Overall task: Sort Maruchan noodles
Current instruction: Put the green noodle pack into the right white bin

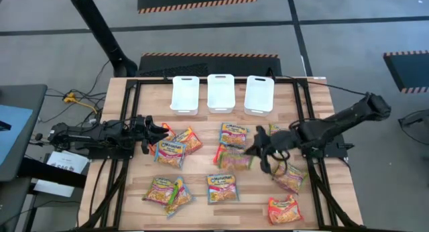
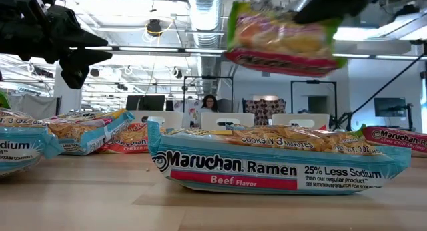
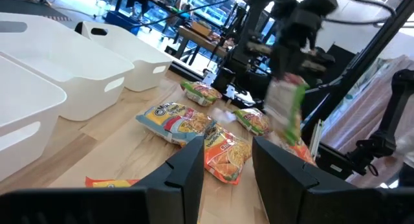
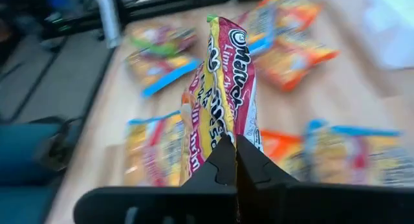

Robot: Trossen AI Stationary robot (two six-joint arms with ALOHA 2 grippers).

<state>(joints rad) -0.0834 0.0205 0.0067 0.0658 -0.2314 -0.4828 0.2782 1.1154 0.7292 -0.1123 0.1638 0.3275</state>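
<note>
Several Maruchan noodle packets lie flat on the wooden table (image 1: 201, 168), among them a blue beef one (image 2: 280, 161) and an orange one (image 1: 283, 208). My right gripper (image 1: 253, 150) is shut on a green-pink packet (image 1: 232, 157) over the table's middle; the low view shows this packet (image 2: 280, 37) up in the air. My left gripper (image 1: 159, 134) stays at the table's left side, level and open, with nothing between its fingers (image 3: 187, 169). My right gripper pinches the green-pink packet at one end (image 4: 228, 134) between its two shut fingers (image 4: 255, 169). The fingers come from the table's right, slanting down. The packet sticks out ahead of them, seen edge-on, lifted clear of the table and of the other packets.
Three white bins (image 1: 186, 94) (image 1: 220, 92) (image 1: 259, 94) stand in a row at the table's far edge. Loose packets lie left (image 1: 171, 151), right (image 1: 288, 177) and near (image 1: 222, 187). Bare wood shows between the bins and the packets.
</note>
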